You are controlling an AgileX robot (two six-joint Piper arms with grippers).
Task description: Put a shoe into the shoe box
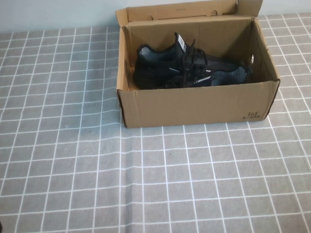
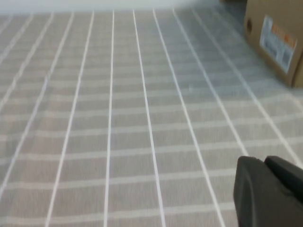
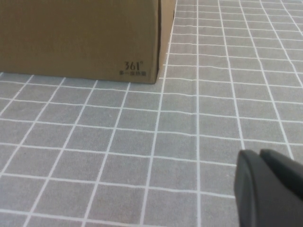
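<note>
On the checked table [image 1: 70, 165] stands the open brown cardboard shoe box [image 1: 196, 105], black shoes [image 1: 189, 69] with white stripes inside; left gripper [image 2: 267, 191] and right gripper [image 3: 270, 187] hover low nearby, jaws closed, empty

Light was even and soft across the grey white-gridded tablecloth [image 1: 70, 175]; the brown corrugated cardboard box [image 1: 196, 102] kept its interior dim, the black mesh sneakers [image 1: 189, 69] hard to separate; the left wrist view was hazy, blurred toward its upper right; the right wrist view was sharper.
</note>
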